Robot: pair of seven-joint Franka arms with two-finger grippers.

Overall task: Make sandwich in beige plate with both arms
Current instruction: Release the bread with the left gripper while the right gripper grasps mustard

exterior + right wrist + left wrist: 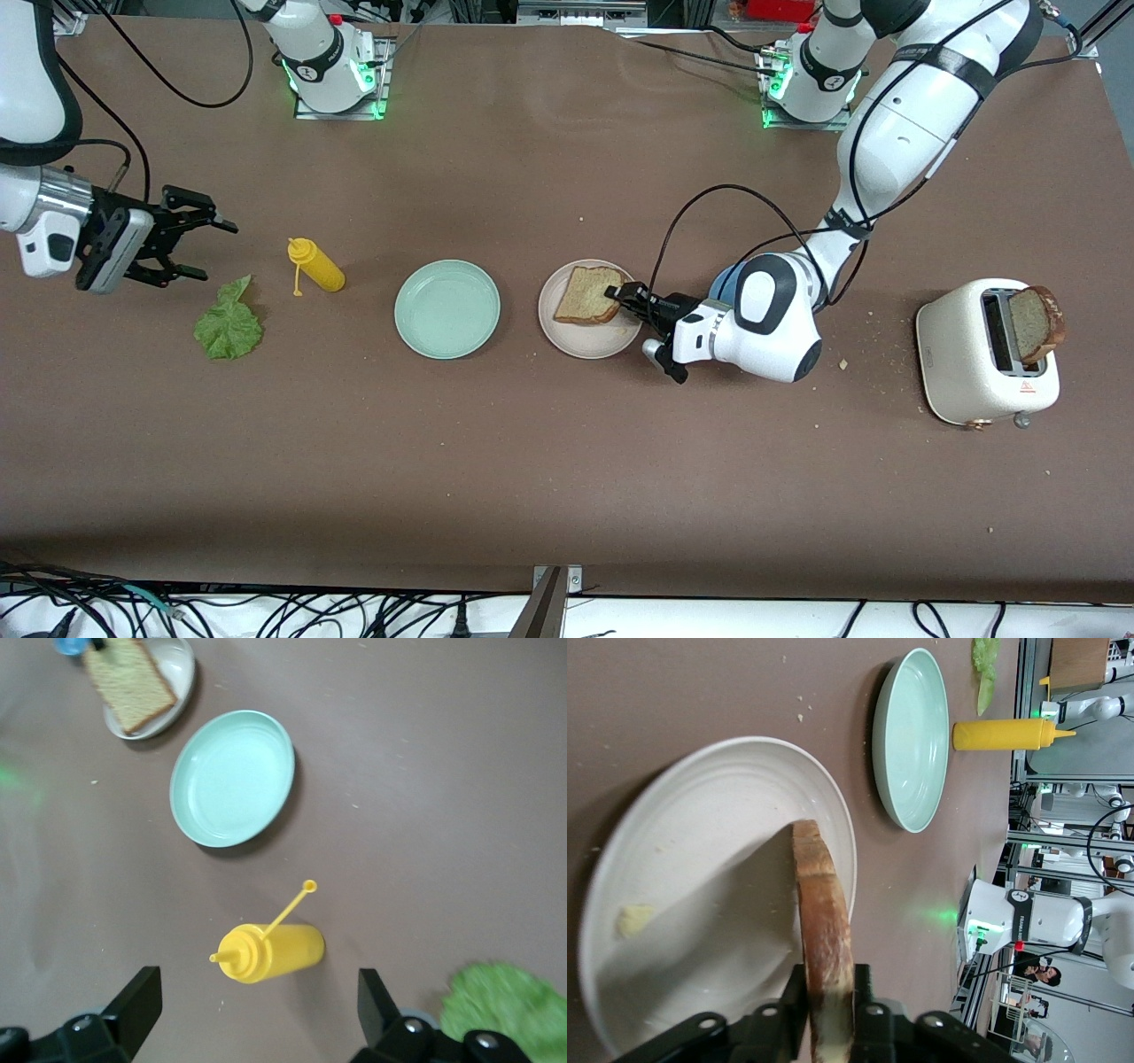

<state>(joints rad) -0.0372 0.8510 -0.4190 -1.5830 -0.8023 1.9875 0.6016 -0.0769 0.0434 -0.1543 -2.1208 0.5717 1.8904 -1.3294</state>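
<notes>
Your left claw [617, 298] is clenched on one edge of the toast slice [586, 294] at mid-frame. The slice is tilted, with its other edge down on the beige plate [576, 344]. Let go this steep and it may flop onto the rim or slide off to the worktop [567, 461]. Your right claw [202, 250] is moving, spread and empty, just up-frame of the lettuce leaf [229, 323].
</notes>
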